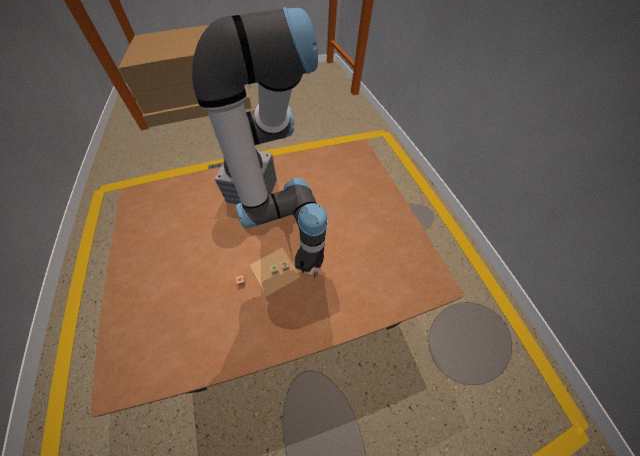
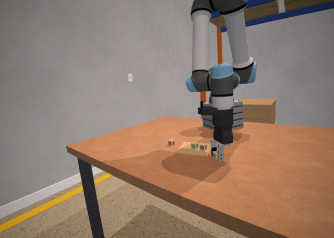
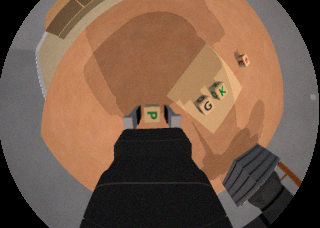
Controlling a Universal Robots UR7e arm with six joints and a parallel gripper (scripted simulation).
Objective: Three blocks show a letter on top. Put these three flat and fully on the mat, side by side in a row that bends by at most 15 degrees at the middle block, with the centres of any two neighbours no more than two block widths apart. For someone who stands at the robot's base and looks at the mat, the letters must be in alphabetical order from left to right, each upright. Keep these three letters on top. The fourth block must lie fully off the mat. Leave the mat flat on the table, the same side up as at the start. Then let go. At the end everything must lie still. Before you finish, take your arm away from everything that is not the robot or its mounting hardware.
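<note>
A small tan mat (image 1: 273, 278) lies on the table in front of the robot's base. Two blocks stand on it side by side, one with a green K (image 3: 222, 90) and one with a dark G (image 3: 207, 106). A block with a green P (image 3: 152, 115) sits on the table just off the mat's edge. My gripper (image 2: 217, 154) is lowered around the P block, fingers open on either side of it, tips near the table top. A block with a red mark (image 1: 239, 281) lies on the table off the mat, on the far side from the gripper.
The robot's grey base (image 2: 222, 117) stands behind the mat. A cardboard box (image 1: 160, 74) and orange rack posts (image 1: 361, 32) are beyond the table. The table's near edge (image 2: 162, 187) is well away from the blocks.
</note>
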